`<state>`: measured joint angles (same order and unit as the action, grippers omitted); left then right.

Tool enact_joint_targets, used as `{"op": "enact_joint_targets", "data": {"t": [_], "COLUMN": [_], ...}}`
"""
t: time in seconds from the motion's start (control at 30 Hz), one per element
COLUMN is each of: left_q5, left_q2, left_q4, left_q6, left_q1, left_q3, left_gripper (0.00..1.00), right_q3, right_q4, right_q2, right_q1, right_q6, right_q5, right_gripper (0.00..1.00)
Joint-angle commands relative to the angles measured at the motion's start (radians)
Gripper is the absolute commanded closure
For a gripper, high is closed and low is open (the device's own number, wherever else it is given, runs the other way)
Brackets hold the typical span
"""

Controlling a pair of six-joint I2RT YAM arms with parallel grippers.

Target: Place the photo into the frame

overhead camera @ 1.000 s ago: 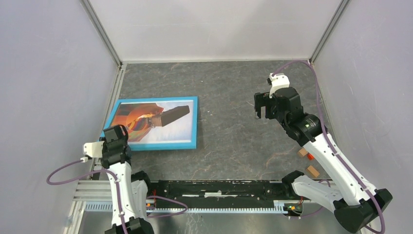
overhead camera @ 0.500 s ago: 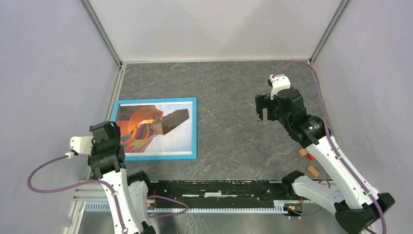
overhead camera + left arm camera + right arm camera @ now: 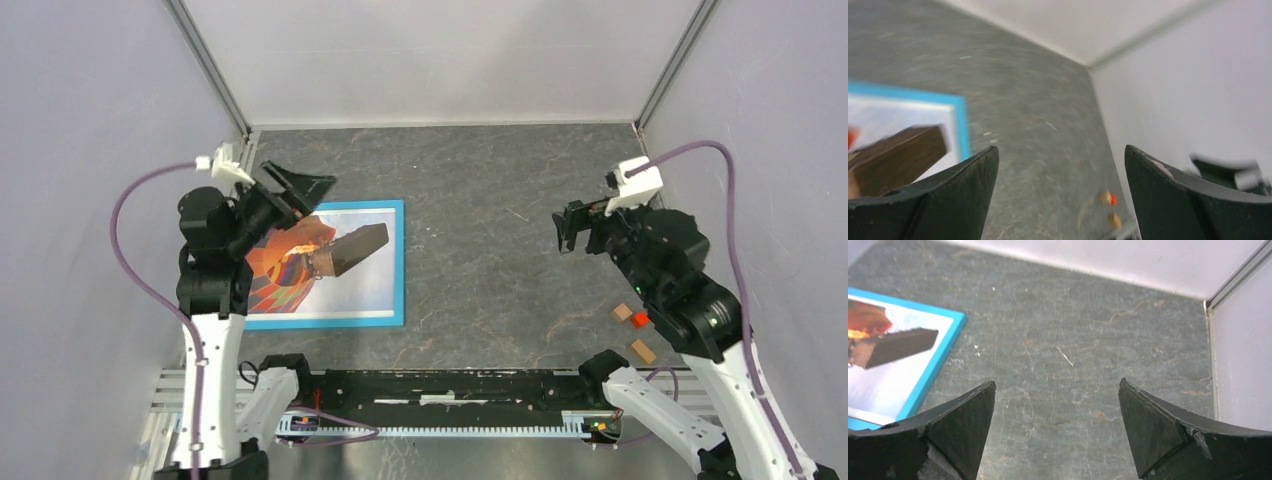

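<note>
Two robot arms stand over a dark grey, stone-patterned table (image 3: 480, 180), their bases set at a black rail (image 3: 450, 385) along the bottom edge of the overhead view. Just above the rail at lower right, three small blocks (image 3: 641, 350) lie beside the right arm, two wood-coloured and one orange-red. At centre left the frame (image 3: 398, 270) lies flat on the table with its bright blue front up. The photo (image 3: 350, 280) sits inside that blue border, its orange-red balloon at the left and its brown basket pointing to the upper right against pale sky. The left gripper (image 3: 1060, 149) hangs above the frame's upper left corner, its two dark fingers spread wide with nothing between them, clear of the frame. At centre right, well apart from the frame, the right gripper (image 3: 1057, 382) also has its fingers spread wide and empty. Its wrist view looks down on bare table, with the frame's right edge at the left of that view. Pale walls (image 3: 450, 60) close off the table at the top and along both sides.
</note>
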<state>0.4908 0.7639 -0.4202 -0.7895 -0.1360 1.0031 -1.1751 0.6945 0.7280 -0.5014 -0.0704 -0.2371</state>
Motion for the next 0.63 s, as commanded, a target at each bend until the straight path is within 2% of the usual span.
{"op": "enact_joint_targets", "data": {"t": [0.0, 0.17, 0.33, 0.6], "left_q5": [0.178, 0.212, 0.077, 0.012], "left_q2": [0.029, 0.030, -0.060, -0.118], "left_q4": [0.153, 0.249, 0.317, 0.145], "left_q6": [0.252, 0.209, 0.177, 0.202], "left_q1": [0.220, 0.307, 0.306, 0.306], "left_q3": [0.206, 0.248, 0.194, 0.298], "left_gripper": [0.00, 0.00, 0.00, 0.00], "right_q3": [-0.079, -0.098, -0.127, -0.199], "right_q4": [0.028, 0.064, 0.060, 0.054], "right_q2": [-0.054, -0.110, -0.162, -0.196], "right_q1": [0.003, 0.003, 0.004, 0.003], "right_q6": [-0.014, -0.057, -0.040, -0.056], "right_q5": [-0.040, -0.061, -0.078, -0.093], "right_gripper": [0.02, 0.02, 0.02, 0.02]}}
